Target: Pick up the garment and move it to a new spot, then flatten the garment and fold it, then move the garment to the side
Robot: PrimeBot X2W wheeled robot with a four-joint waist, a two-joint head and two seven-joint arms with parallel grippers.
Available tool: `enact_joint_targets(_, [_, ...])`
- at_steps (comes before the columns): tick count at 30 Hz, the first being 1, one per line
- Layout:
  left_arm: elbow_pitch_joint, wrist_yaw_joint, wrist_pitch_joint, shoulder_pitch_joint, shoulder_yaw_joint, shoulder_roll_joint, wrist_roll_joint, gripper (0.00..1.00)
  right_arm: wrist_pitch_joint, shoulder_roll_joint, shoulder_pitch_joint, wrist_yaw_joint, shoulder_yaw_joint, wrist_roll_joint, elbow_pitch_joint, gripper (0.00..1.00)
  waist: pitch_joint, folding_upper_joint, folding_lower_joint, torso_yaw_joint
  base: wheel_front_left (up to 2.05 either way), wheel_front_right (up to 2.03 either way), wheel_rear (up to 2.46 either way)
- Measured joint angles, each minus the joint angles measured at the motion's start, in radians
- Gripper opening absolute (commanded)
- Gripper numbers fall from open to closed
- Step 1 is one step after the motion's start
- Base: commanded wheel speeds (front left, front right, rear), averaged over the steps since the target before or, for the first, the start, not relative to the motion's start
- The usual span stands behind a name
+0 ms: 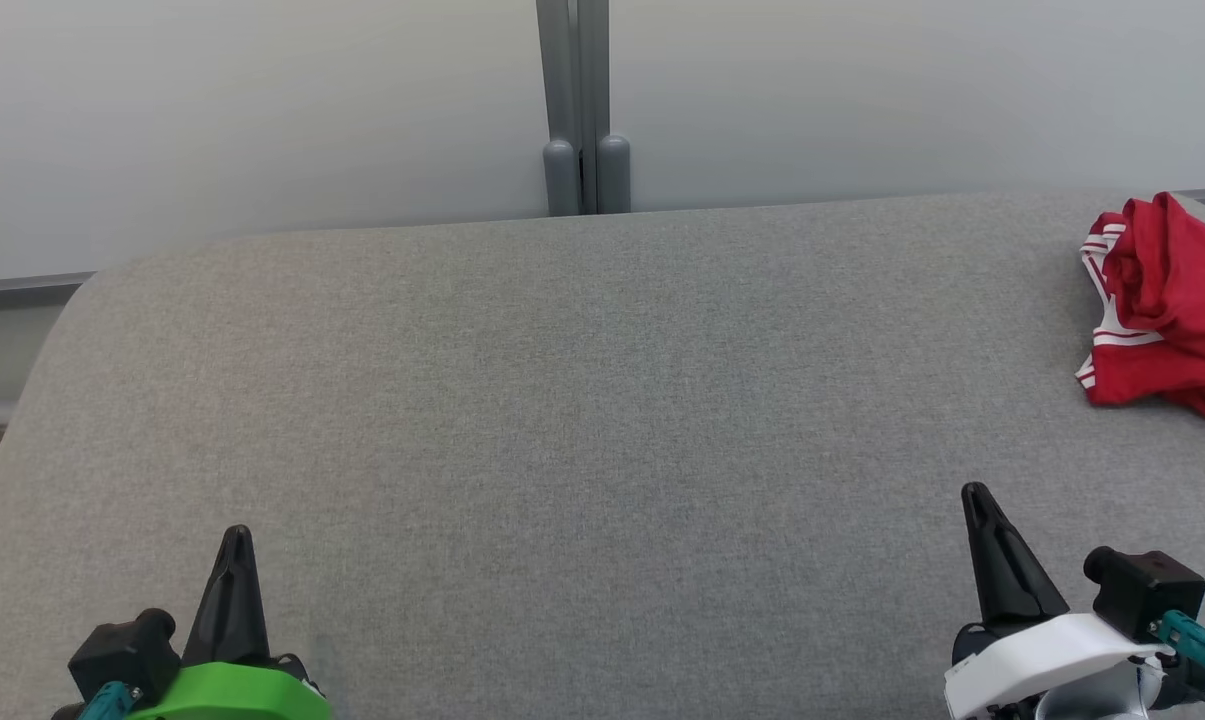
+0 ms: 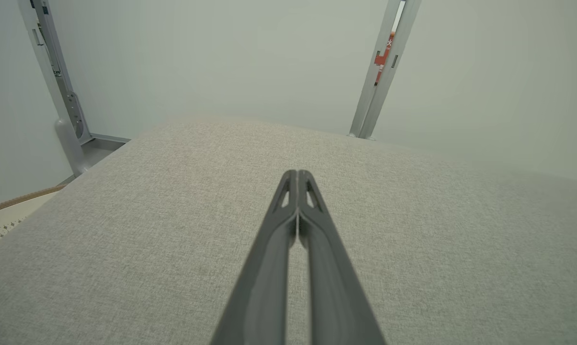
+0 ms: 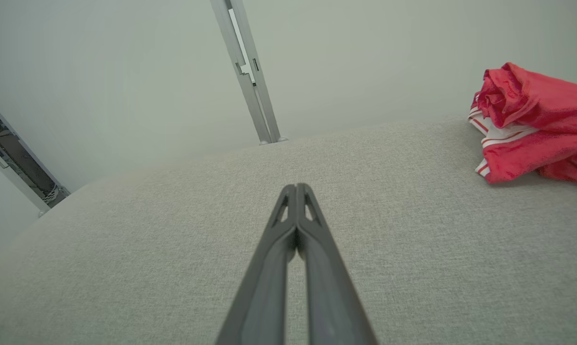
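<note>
Both the left gripper (image 1: pixel 234 538) and the right gripper (image 1: pixel 977 497) sit closed and empty at the near edge, seemingly parked clear of the red garment (image 1: pixel 1167 310) bunched at the far right of the table (image 1: pixel 562 400).

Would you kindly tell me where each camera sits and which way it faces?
Head view: on the head, looking down over the grey fabric surface; left pincer and right pincer show.
Left wrist view: on that wrist, along its shut pincer across the surface.
Right wrist view: likewise, towards the crumpled red white-striped garment.
Shared: head and right wrist views show the garment.
</note>
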Motion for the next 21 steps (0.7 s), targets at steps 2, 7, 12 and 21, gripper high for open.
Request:
enact_joint_targets(2, [0.000, -0.001, 0.008, 0.000, 0.002, -0.001, -0.038, 0.00, 0.007, 0.000, -0.002, 0.000, -0.001, 0.038, 0.005, 0.00, 0.000, 0.0000, 0.0000, 0.000, 0.00, 0.00, 0.00])
enact_joint_targets(7, [0.000, -0.005, 0.031, -0.003, 0.008, -0.005, -0.124, 0.00, 0.019, -0.001, -0.009, 0.000, -0.004, 0.134, 0.018, 0.00, 0.001, 0.0000, 0.0000, -0.001, 0.00, 0.00, 0.00])
enact_joint_targets(12, [0.000, -0.010, 0.050, -0.006, 0.015, -0.010, -0.204, 0.00, 0.033, -0.002, -0.019, 0.000, -0.009, 0.219, 0.029, 0.00, 0.002, 0.0000, 0.0000, -0.002, 0.00, 0.00, 0.00])
enact_joint_targets(21, [0.000, -0.018, 0.085, -0.018, 0.028, -0.016, -0.344, 0.00, 0.054, -0.003, -0.039, 0.000, -0.017, 0.365, 0.048, 0.00, 0.003, 0.0000, 0.0000, -0.004, 0.00, 0.00, 0.00])
